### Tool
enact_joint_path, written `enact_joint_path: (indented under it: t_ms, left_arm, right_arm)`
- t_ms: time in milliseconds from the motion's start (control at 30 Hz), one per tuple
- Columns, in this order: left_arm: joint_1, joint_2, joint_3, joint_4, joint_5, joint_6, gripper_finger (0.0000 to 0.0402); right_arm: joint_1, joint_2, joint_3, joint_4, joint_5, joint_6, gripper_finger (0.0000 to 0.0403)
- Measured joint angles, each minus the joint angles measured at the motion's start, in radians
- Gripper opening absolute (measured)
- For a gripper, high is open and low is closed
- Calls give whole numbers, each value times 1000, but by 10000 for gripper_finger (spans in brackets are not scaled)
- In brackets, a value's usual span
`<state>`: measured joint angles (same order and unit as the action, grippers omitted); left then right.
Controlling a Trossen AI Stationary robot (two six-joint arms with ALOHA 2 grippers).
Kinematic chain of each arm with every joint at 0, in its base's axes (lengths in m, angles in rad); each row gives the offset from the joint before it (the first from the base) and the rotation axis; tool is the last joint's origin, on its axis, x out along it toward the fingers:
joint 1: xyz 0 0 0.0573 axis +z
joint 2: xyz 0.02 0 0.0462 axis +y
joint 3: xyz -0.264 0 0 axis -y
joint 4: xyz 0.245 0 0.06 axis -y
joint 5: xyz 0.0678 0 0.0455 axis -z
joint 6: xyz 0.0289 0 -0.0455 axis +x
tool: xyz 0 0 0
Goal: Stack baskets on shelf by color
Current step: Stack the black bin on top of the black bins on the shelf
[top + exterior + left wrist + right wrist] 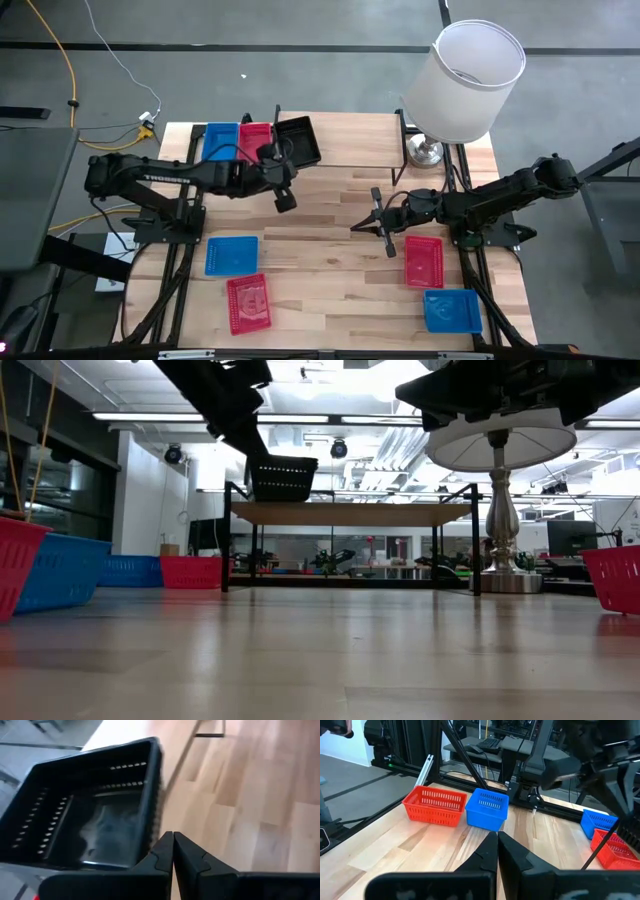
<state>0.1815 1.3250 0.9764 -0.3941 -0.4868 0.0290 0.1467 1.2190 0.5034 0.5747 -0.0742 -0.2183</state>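
Hovering by the shelf's left end, the left gripper (285,200) has its fingers pressed together and holds nothing; it sits just near of the shelf (345,150). A black basket (298,142) rests on the shelf's left end, with a red basket (256,138) and a blue basket (220,140) beside it further left. The right gripper (382,228) is closed and empty too, near a red basket (423,260) and a blue one (450,310). Two more baskets, blue (231,255) and red (248,302), lie near-left. A lamp (462,85) stands far right.
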Motion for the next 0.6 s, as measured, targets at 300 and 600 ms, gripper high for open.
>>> enact_joint_path:
  t_ms: [300, 600]
  left_arm:
    - [57, -1, 0, -34, -21, 44, 0]
    - [118, -1, 0, -53, -26, 61, 0]
  right_arm:
    - [0, 0, 0, -1, 0, 0, 0]
    - [0, 0, 0, -1, 0, 0, 0]
